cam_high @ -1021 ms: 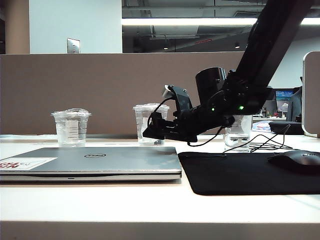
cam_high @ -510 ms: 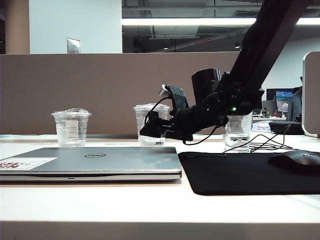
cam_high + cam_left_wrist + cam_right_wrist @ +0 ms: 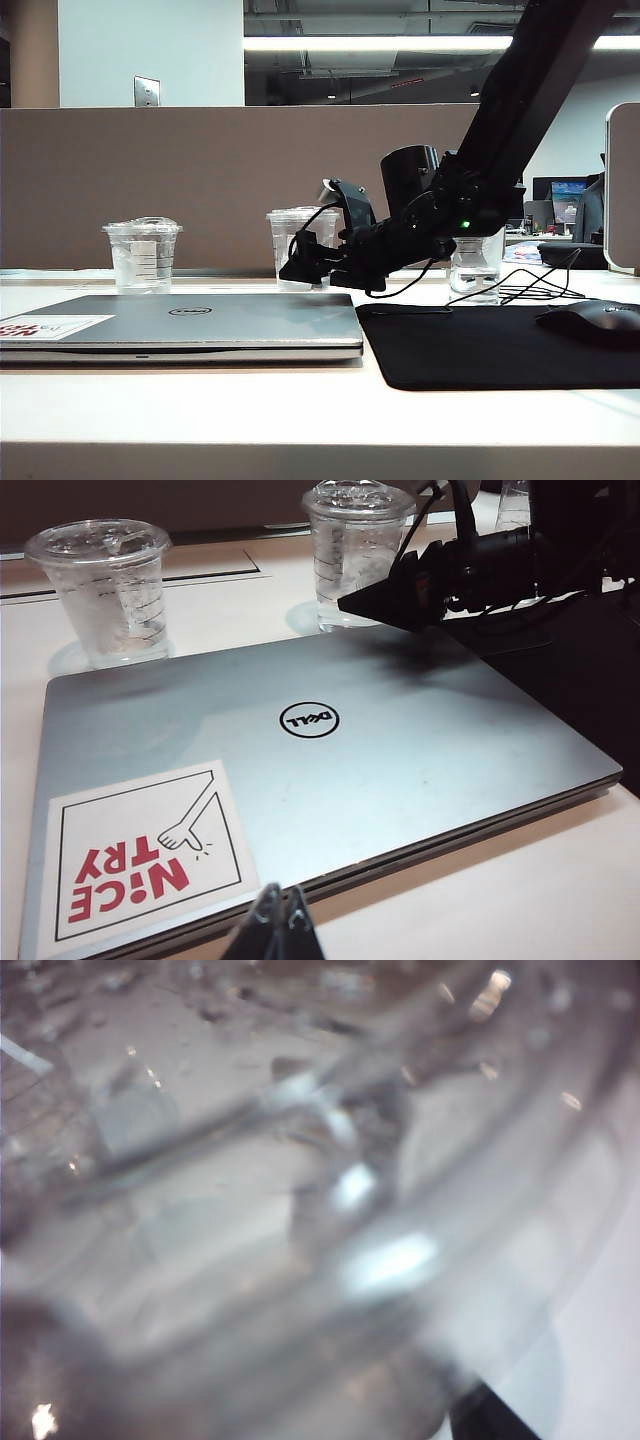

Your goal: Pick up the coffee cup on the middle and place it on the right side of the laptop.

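The coffee cup (image 3: pixel 297 238) is a clear lidded cup standing in the middle, behind the far edge of the silver Dell laptop (image 3: pixel 180 322). My right gripper (image 3: pixel 303 262) reaches in from the upper right and sits level at the cup's lower half, open. In the left wrist view its dark fingers (image 3: pixel 385 592) lie beside the cup (image 3: pixel 345 555). In the right wrist view the blurred clear cup (image 3: pixel 300 1210) fills the picture, with one dark fingertip (image 3: pixel 487 1422) at the edge. My left gripper (image 3: pixel 281 908) is shut over the laptop's (image 3: pixel 320 750) near edge.
A dome-lidded cup (image 3: pixel 143 255) stands at the left and a taller clear cup (image 3: pixel 477 262) at the right, behind the arm. A black mouse pad (image 3: pixel 500 345) with a mouse (image 3: pixel 595 320) lies right of the laptop. Cables (image 3: pixel 530 285) trail behind it. A partition closes the back.
My right gripper has slid left and a little lower, closing in on the middle cup. The cups, the laptop and the left gripper have stayed put.
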Available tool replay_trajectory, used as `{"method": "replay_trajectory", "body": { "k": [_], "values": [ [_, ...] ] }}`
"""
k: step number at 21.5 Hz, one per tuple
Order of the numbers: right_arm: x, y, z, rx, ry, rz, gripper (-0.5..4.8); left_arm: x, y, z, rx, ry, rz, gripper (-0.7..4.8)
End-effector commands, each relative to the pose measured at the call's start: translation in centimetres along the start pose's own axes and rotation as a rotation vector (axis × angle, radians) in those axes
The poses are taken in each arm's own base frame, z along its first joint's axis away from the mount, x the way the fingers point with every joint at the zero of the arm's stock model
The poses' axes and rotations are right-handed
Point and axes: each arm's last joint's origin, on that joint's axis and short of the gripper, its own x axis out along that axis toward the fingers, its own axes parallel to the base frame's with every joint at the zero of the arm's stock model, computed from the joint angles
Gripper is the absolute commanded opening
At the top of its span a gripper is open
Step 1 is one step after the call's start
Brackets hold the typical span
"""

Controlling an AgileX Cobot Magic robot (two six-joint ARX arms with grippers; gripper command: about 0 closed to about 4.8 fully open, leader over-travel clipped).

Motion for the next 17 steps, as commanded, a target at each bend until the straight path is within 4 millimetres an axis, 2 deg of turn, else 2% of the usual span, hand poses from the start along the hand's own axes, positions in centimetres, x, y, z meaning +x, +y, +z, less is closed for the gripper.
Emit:
{"method": "replay_trajectory", "body": {
  "k": [1, 3, 6, 17],
  "values": [
    [-0.02, 0.18, 0.89, -0.012, -0.038, 0.005, 4.58, -0.02, 0.01, 0.17, 0.003, -0.01, 0.001, -0.05],
    [-0.02, 0.18, 0.91, -0.012, -0.038, 0.006, 4.54, -0.03, 0.01, 0.19, 0.003, -0.011, 0.001, -0.05],
    [-0.02, 0.18, 0.91, -0.005, -0.039, 0.006, 3.56, -0.02, 0.01, 0.17, 0.003, -0.01, 0.001, -0.05],
    [-0.15, 0.22, 1.43, 0.033, -0.072, 0.034, 3.55, -0.02, 0.01, 0.17, 0.003, -0.01, 0.001, -0.05]
  ]
}}
